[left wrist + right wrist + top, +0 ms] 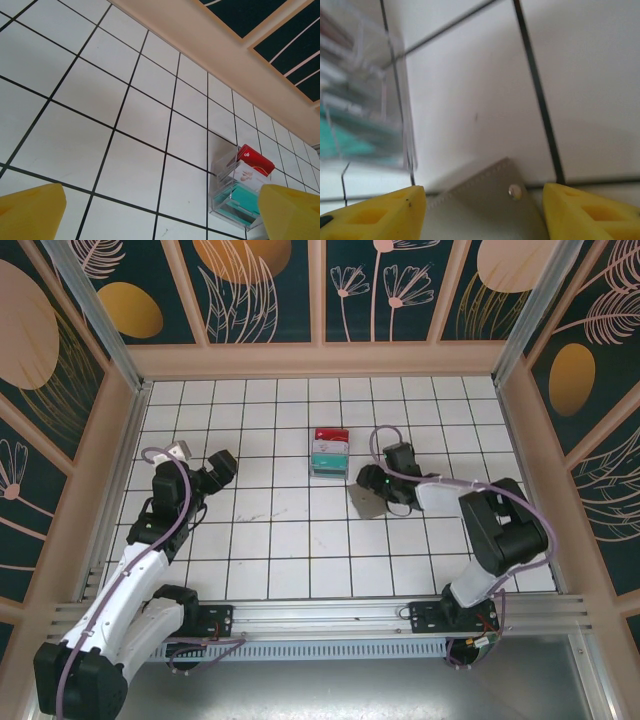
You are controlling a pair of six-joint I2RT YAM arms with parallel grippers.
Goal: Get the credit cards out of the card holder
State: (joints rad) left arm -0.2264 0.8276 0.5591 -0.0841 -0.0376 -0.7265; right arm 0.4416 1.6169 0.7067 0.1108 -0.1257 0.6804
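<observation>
Card holder point(368, 503) lies flat, one corner between the parted, empty jaws of the right gripper point(482, 194), apparently lined up for grasping; left gripper point(222, 468) hangs spread wide, empty.

A clear plastic rack point(329, 454) holding a red, white and teal stack of cards stands on the white tiled surface point(270, 540), about midway across and toward the far side. The flat grey-brown folding card holder point(369, 504) lies on the surface just beside the rack, on its near right. The right gripper point(374, 481) is over the card holder's far edge, right of the rack. A corner of the card holder lies between its spread yellow fingers point(380, 215). The left gripper point(224, 466) is well to the left of the rack, its fingers point(30, 212) spread apart above the surface.
</observation>
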